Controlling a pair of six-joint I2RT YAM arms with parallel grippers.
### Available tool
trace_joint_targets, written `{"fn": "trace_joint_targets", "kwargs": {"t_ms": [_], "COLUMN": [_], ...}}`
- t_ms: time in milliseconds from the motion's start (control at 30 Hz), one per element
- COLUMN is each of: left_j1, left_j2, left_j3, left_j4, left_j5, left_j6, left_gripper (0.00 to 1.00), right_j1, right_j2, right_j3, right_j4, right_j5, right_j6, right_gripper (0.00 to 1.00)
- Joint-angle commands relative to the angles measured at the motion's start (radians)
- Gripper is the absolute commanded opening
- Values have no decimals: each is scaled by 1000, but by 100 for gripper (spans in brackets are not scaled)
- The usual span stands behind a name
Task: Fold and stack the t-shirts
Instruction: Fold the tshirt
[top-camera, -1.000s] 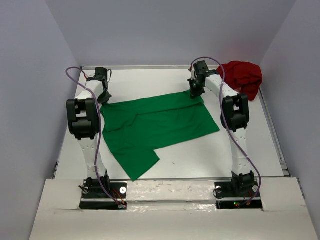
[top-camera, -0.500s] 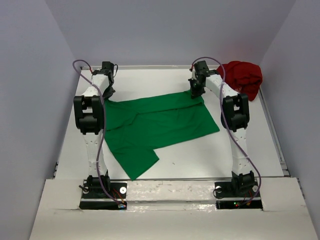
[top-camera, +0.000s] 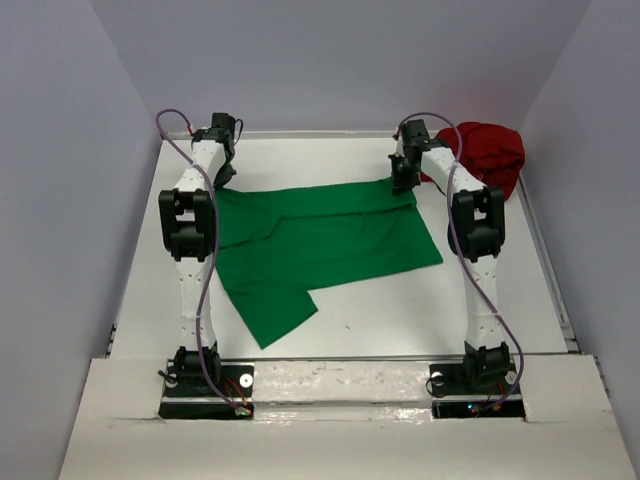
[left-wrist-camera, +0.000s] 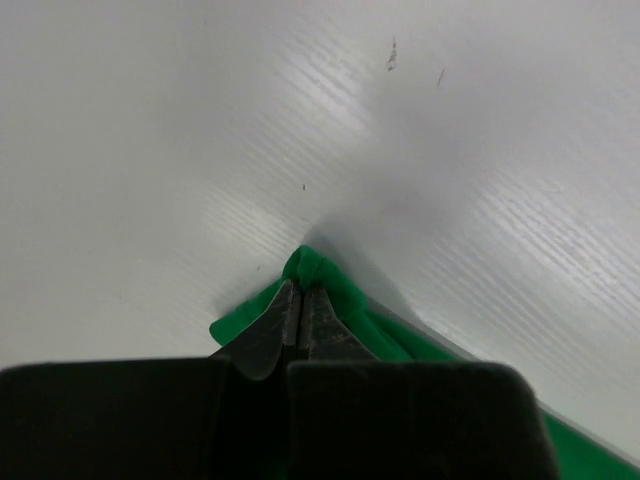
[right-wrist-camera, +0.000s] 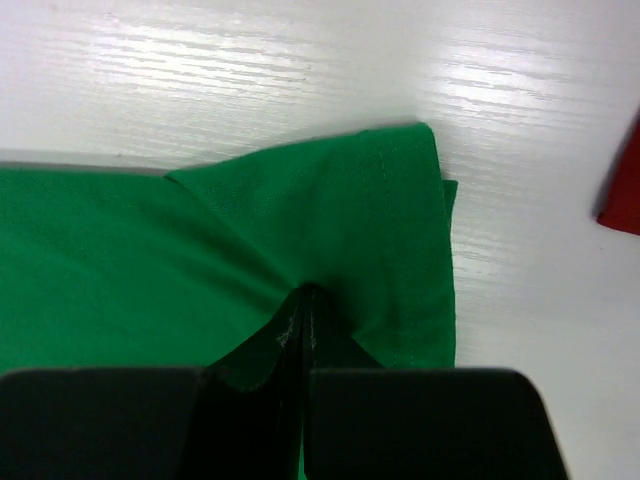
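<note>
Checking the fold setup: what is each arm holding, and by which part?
Both hold the green t-shirt: left gripper at its far left corner, right gripper just inside its far right corner.

a: how much of the green t-shirt (top-camera: 320, 245) is covered when seen from above?
b: its left edge is hidden under the left arm (top-camera: 188, 225), and its far right corner under the right arm (top-camera: 408, 165).
a: and in the wrist views?
b: in the left one, only a small fold is seen past the left gripper (left-wrist-camera: 302, 300). in the right one, the red t-shirt (right-wrist-camera: 625, 185) is cut to a sliver by the right edge.
</note>
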Motion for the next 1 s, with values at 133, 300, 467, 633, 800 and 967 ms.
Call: {"fn": "trace_joint_targets", "kwargs": {"t_ms": [133, 300, 467, 633, 800, 967], "left_j1": [4, 4, 4, 16, 36, 36], "left_j2": [48, 62, 85, 110, 136, 139], "left_j3": [157, 178, 222, 267, 313, 324], "left_j4": [-48, -13, 4, 17, 15, 21], "left_j5": [-11, 31, 57, 77, 112, 146], "left_j6": [43, 84, 115, 126, 130, 150], "left_gripper": [0, 0, 0, 0, 2, 10], "right_j1": [-30, -30, -30, -30, -30, -30], "right_j2": [28, 26, 18, 3, 6, 35], "right_j3": [8, -5, -29, -60, -57, 7], "right_j4": [-33, -32, -29, -23, -23, -40], "right_j5": [39, 25, 22, 32, 33, 17], "right_j6": [20, 30, 49, 56, 51, 36], "right_gripper": [0, 0, 0, 0, 0, 0]}}
